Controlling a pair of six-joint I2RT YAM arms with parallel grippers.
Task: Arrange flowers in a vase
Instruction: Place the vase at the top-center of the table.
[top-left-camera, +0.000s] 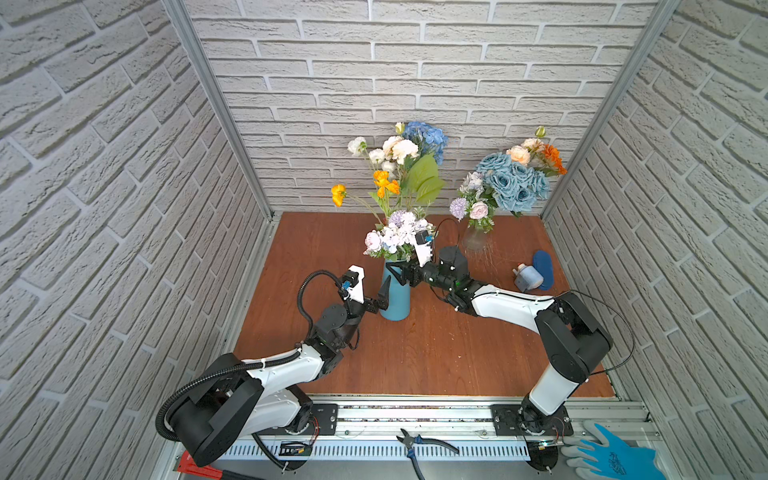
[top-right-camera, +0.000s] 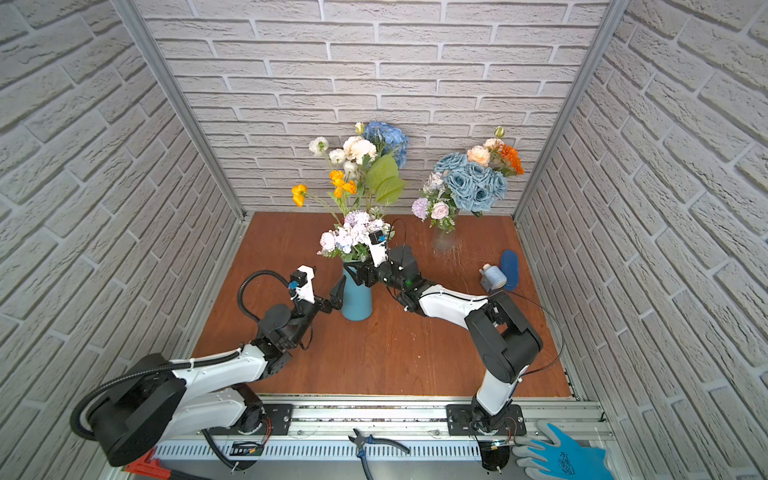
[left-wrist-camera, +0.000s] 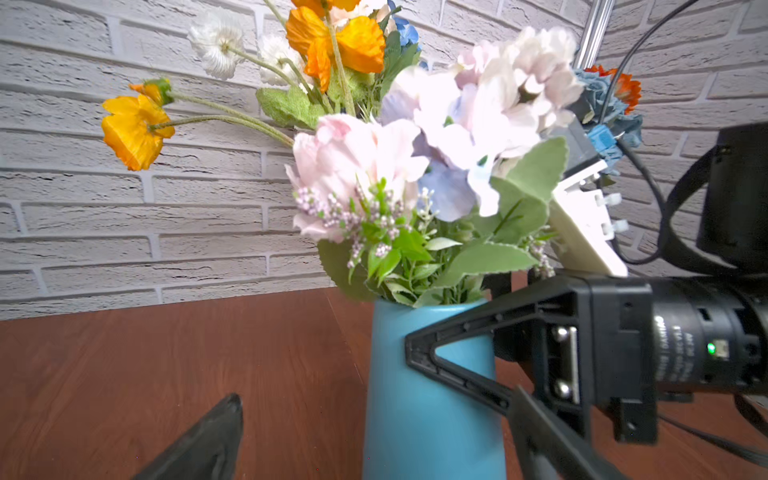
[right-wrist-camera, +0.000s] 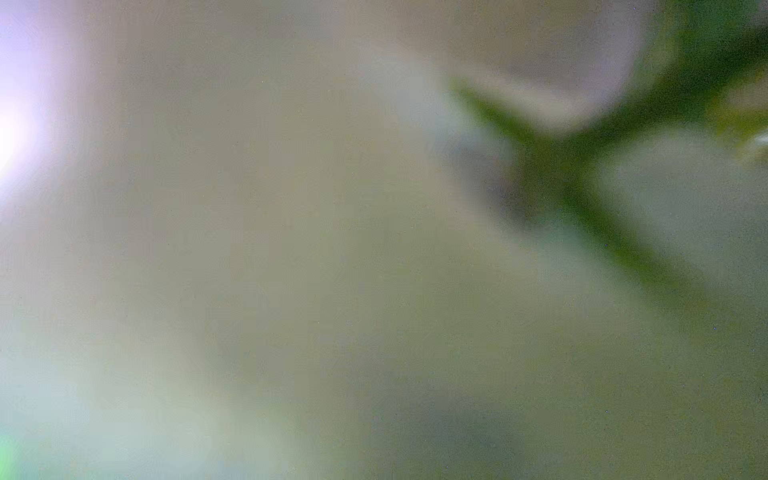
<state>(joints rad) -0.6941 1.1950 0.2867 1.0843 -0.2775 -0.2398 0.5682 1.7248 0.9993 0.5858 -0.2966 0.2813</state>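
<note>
Flowers (top-left-camera: 399, 237) stand in the vase (top-left-camera: 395, 309), centre of the bench (top-left-camera: 415, 357). Left hand (top-left-camera: 383, 296) gapes empty just left of it; right hand (top-left-camera: 403, 274) straddles its neck, grip unclear. A sideways pull there could tip the top-heavy vase.

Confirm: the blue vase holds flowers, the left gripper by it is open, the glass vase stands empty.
The glass vase is not empty: it holds pale blue roses and other blooms, seen in both top views. The blue vase and left gripper are as stated.
</note>
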